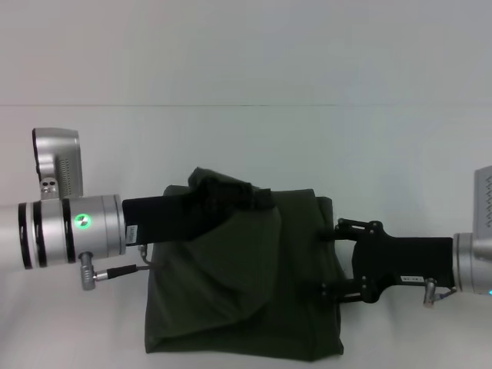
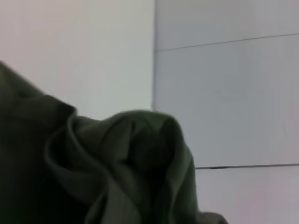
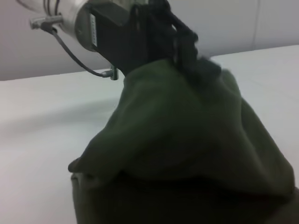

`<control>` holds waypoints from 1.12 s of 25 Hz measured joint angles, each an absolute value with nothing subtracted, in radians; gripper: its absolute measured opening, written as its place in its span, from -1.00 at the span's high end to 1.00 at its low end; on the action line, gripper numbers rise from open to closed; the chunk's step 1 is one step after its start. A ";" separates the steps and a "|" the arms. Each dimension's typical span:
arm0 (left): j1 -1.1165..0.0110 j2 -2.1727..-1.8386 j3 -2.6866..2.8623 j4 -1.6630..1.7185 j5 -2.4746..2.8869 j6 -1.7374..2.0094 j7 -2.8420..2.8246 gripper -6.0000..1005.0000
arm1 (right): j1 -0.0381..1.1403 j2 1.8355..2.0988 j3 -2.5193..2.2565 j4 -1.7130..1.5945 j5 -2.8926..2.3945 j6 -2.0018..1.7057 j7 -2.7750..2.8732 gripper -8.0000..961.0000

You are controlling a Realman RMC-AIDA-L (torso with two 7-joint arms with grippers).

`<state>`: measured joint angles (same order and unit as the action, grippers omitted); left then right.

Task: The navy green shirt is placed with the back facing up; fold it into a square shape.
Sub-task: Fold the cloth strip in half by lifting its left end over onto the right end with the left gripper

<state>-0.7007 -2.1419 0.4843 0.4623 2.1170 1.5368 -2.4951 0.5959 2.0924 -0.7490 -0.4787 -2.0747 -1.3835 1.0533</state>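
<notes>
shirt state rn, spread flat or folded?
Partly folded. The navy green shirt lies as a compact block on the table, while the left gripper lifts a bunched flap over it. The right gripper is at its edge.

You see the navy green shirt (image 3: 187, 154) heaped on the white table (image 3: 37, 140), its top bunched into a raised peak. The left gripper (image 3: 187, 53) meets that peak from the side — its fingertips seem buried in cloth, so the grip itself isn't readable. A cable (image 3: 74, 56) loops under its silver wrist.
</notes>
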 joint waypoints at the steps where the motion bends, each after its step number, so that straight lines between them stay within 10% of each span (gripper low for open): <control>1: -0.700 -2.144 0.484 0.458 2.108 1.536 -2.485 0.44 | 0.582 2.092 -0.748 -0.485 -2.067 -1.386 1.055 -0.91; 19: -0.737 -2.164 0.543 0.384 2.037 1.476 -2.372 -0.63 | 0.405 2.092 -0.697 -0.494 -1.924 -1.404 1.052 -0.91; 28: -0.753 -2.155 0.639 0.507 2.038 1.520 -2.374 -0.75 | 0.399 2.094 -0.696 -0.492 -1.924 -1.404 1.051 -0.91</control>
